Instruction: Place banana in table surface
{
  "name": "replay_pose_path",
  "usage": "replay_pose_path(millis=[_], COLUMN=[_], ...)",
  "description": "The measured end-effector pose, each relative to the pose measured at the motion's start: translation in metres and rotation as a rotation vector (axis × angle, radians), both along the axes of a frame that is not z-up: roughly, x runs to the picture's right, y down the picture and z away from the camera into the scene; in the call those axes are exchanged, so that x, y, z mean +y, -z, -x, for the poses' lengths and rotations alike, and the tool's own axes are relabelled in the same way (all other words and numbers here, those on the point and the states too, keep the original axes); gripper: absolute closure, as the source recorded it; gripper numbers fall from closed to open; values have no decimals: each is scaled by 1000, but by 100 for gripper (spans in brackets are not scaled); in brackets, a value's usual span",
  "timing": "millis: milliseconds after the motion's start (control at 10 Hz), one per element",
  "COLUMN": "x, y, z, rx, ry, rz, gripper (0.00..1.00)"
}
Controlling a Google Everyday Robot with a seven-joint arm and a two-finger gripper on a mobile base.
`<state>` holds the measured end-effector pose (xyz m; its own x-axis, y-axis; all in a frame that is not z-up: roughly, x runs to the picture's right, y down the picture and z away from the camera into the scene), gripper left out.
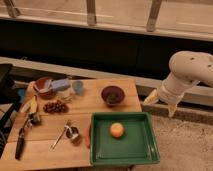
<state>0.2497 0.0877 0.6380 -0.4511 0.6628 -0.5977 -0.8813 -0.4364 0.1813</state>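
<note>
Light-brown plank table [95,107], w/ small curved pale-yellow banana [29,106] at its 9 o'clock edge, beside dark red grapes [55,106]. Gripper [161,103] hangs off the table at 3 o'clock, yellow-tipped fingers spread, empty. Round orange [117,130] in green rect. tray [137,147].

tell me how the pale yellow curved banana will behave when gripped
The pale yellow curved banana looks small, so probably light, and likely soft enough to bruise if squeezed hard. Its curve should stop it rolling far. The gripper hangs open beyond the light wooden table's right edge, far from it.
</note>
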Motion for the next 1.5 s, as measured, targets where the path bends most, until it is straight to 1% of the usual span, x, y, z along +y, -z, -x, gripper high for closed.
replay_pose_path(millis=[500, 700, 800, 1000, 1100, 1200, 1400, 1500], x=[1, -1, -5, -16, -23, -31, -39, -42], y=[0, 2, 2, -1, -5, -9, -14, -16], z=[0, 4, 13, 45, 69, 100, 145, 176], rx=[1, -11, -28, -65, -84, -114, -163, -202], ry=[4, 17, 37, 86, 115, 153, 215, 256], rz=[1, -12, -26, -53, -66, -80, -97, -106], gripper=[27, 27, 27, 27, 27, 27, 27, 27])
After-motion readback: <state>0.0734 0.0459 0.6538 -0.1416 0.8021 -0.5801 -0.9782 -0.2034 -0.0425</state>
